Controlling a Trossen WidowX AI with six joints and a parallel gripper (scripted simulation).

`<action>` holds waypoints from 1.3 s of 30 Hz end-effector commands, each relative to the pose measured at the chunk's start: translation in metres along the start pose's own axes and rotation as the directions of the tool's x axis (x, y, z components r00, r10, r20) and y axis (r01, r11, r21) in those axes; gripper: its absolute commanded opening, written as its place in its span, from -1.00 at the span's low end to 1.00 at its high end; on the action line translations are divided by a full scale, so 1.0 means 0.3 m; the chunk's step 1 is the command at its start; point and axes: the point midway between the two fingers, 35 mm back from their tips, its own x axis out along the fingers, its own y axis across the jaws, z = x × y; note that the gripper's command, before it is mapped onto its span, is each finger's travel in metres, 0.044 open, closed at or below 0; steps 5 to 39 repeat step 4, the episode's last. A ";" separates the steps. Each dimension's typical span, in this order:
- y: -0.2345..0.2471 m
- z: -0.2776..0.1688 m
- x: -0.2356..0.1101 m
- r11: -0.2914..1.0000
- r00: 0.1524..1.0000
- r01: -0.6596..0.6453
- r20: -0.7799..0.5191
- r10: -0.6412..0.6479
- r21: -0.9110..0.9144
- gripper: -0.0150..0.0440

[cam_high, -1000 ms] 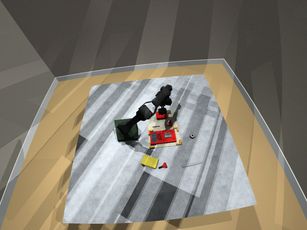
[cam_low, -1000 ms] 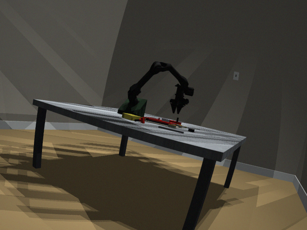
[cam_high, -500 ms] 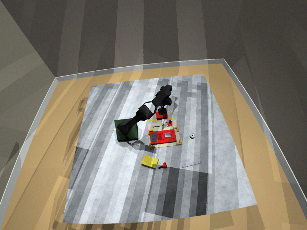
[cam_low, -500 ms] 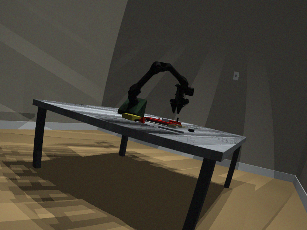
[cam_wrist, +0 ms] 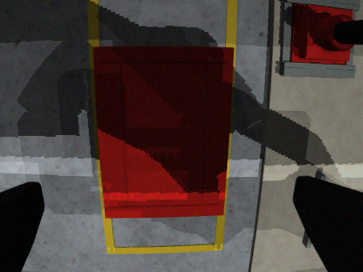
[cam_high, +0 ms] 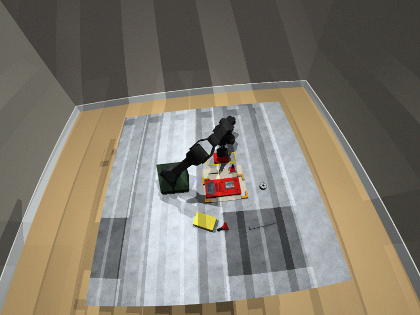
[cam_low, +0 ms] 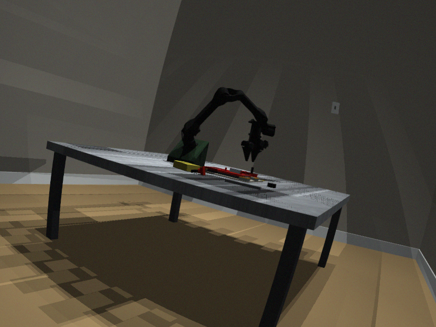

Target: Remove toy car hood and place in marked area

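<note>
The red hood [cam_wrist: 144,174] [cam_high: 216,159] lies flat on the table within the yellow outline of the marked area [cam_wrist: 166,249] [cam_high: 235,158]. In the wrist view its long edges reach the side lines; whether they overlap them is hard to tell. Bare table shows inside the outline at both short ends. My gripper [cam_wrist: 171,193] [cam_low: 250,160] is open and empty, above the hood, with a finger out to each side and a gap below the fingertips. The toy car [cam_high: 217,192] [cam_low: 222,170] sits on the beige board [cam_high: 222,200], without its hood, a grey engine block [cam_high: 229,185] showing.
A red part with a black stick [cam_wrist: 320,35] [cam_high: 232,168] stands on the board near the marked area, beside a thin dark rod [cam_high: 213,173]. A yellow block [cam_high: 204,221] [cam_low: 185,165], a red-and-black piece [cam_high: 224,226], a thin bent rod [cam_high: 262,226] and a small wheel [cam_high: 262,186] lie farther off.
</note>
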 end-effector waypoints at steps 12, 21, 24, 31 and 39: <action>0.002 0.002 -0.004 1.000 1.000 -0.004 0.000 0.004 0.006 1.00; 0.002 0.002 -0.004 1.000 1.000 -0.004 0.000 0.004 0.006 1.00; 0.002 0.002 -0.004 1.000 1.000 -0.004 0.000 0.004 0.006 1.00; 0.002 0.002 -0.004 1.000 1.000 -0.004 0.000 0.004 0.006 1.00; 0.002 0.002 -0.004 1.000 1.000 -0.004 0.000 0.004 0.006 1.00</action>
